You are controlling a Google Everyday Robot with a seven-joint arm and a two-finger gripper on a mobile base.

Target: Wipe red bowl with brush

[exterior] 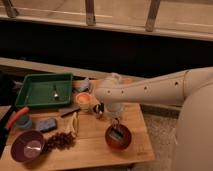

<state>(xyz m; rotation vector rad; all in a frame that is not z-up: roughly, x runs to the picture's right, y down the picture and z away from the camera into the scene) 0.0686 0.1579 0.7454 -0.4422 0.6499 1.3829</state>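
Note:
The red bowl [119, 138] sits at the front right of the wooden table [92, 148], glossy orange-red. Inside it lies the pale greyish head of the brush [117, 133]. My gripper [116, 125] hangs straight down from the white arm [150, 90] above the bowl, right over the brush. The brush's handle is hidden by the gripper.
A green tray [42, 90] holding a utensil stands at the back left. A small pale-orange cup [83, 101] is mid-table, a purple-maroon bowl [27, 145] at the front left. Grapes [60, 141], a banana [74, 124], a blue sponge [47, 125] and an orange-handled tool [15, 118] lie between.

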